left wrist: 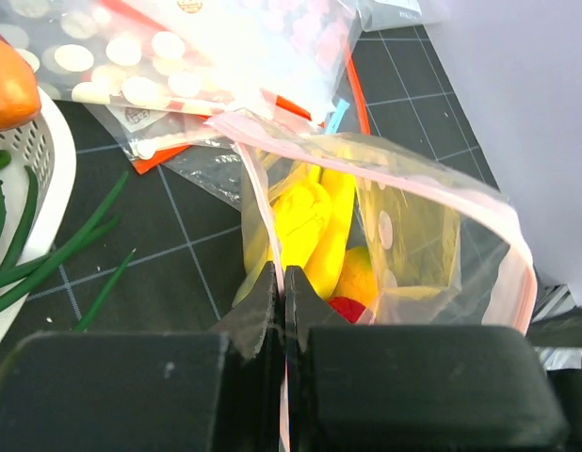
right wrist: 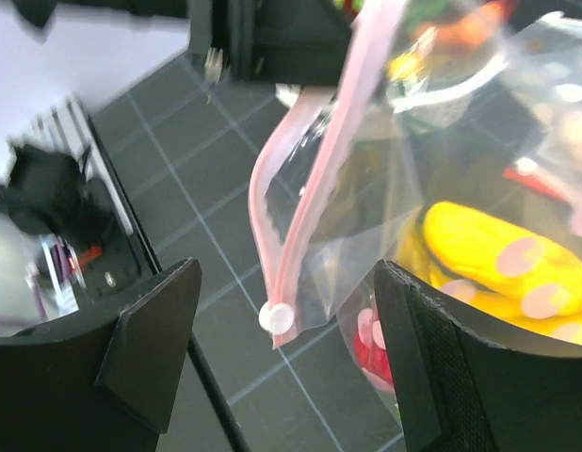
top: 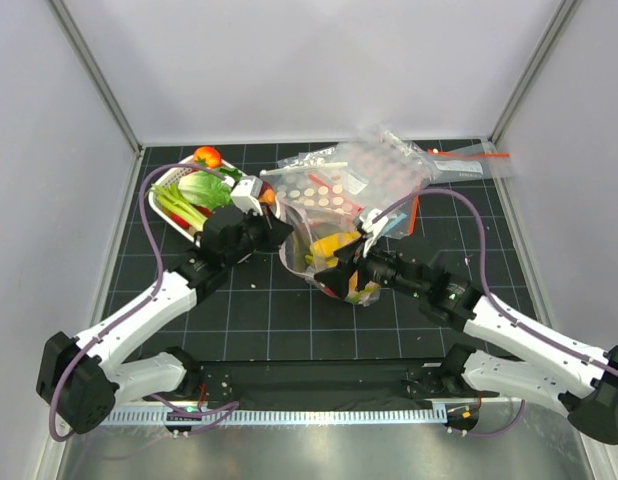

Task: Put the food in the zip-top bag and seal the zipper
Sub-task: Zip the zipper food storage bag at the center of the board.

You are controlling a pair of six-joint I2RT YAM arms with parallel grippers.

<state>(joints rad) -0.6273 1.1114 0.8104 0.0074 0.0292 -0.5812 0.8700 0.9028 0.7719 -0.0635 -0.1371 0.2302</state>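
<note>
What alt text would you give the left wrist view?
The left claw is shut on the pink zipper of a clear bag, whose mouth gapes open over a yellow banana and a red fruit. A white basket with green stalks sits at left, dotted bags behind.

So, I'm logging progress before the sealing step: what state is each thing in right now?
zip-top bag: open at the mouth, partly filled.
zipper: unsealed, strips parted.
banana bunch: inside the bag.
red fruit: inside the bag.
left gripper: jaws shut on the zipper.
right gripper: jaws open at the zipper's end.
</note>
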